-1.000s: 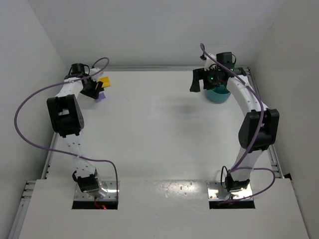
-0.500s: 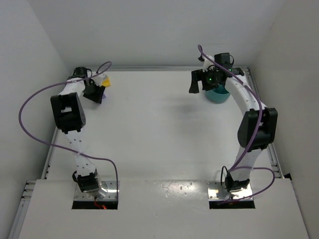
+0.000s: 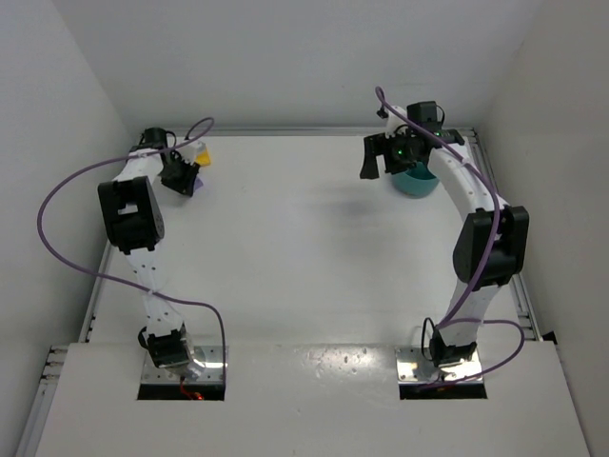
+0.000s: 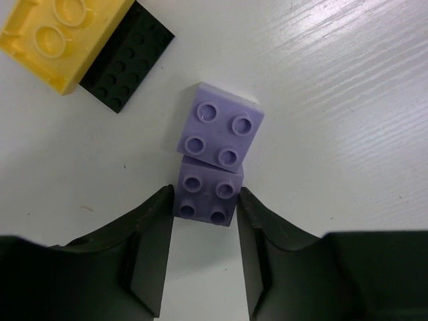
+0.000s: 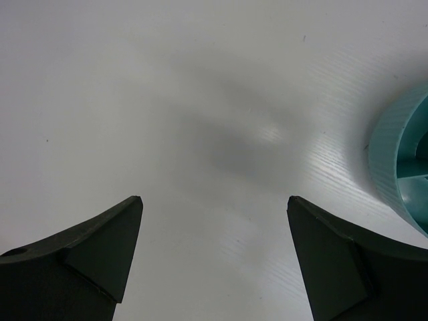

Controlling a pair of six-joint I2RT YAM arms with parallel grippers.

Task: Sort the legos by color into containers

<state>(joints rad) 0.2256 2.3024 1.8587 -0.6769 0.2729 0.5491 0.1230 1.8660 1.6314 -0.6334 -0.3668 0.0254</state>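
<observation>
Purple lego (image 4: 208, 192) near the table's (image 3: 304, 238) far left corner is now between the fingers of the left gripper (image 4: 205, 200), which is still closing, so it looks almost ready to lift to the teal dish (image 5: 389, 160); the right gripper (image 5: 214, 200) is wide open.

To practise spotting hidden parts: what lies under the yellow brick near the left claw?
A black studded piece shows from beneath one edge of the yellow brick. How far it runs underneath is covered, so whether the two are joined cannot be told.

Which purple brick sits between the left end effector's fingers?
The nearer purple brick, flanked by both fingers; the farther purple brick lies beyond the fingertips.
</observation>
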